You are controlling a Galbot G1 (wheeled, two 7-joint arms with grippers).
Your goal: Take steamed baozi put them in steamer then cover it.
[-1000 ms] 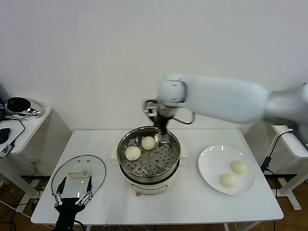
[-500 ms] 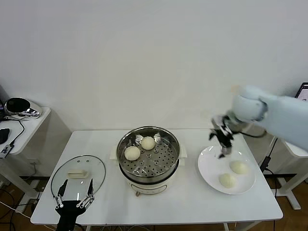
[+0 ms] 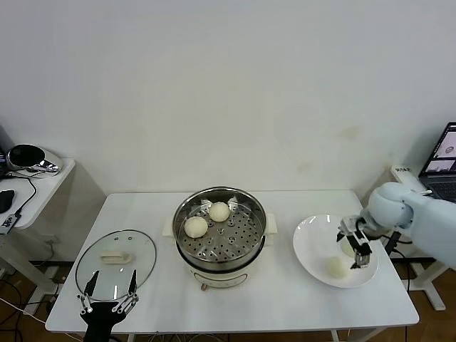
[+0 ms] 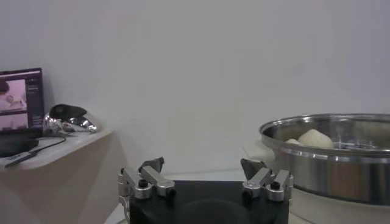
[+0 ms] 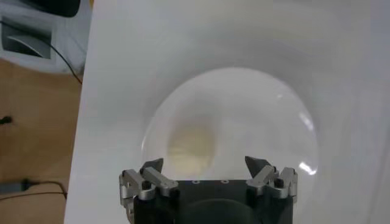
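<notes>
The steel steamer [image 3: 251,235] stands at the table's middle with two baozi [image 3: 219,211] [image 3: 196,226] on its perforated tray. A white plate [image 3: 313,239] to its right holds two more baozi, one in the open [image 3: 335,267] and one partly behind my right gripper [image 3: 353,246]. That gripper is open and empty, low over the plate. In the right wrist view it [image 5: 204,165] hangs above the plate [image 5: 262,122] with one baozi [image 5: 190,146] just off its centre line. The glass cover [image 3: 139,249] lies at the front left. My left gripper [image 3: 107,293] is open beside it.
A side table with a dark rounded object [image 3: 28,155] stands at the far left. A laptop [image 3: 443,151] sits at the far right. The left wrist view shows the steamer's rim [image 4: 329,155] with a baozi [image 4: 314,138] above it.
My right arm swung from the steamer's far rim over to the plate and came down low over the baozi there. The left arm stayed put.
</notes>
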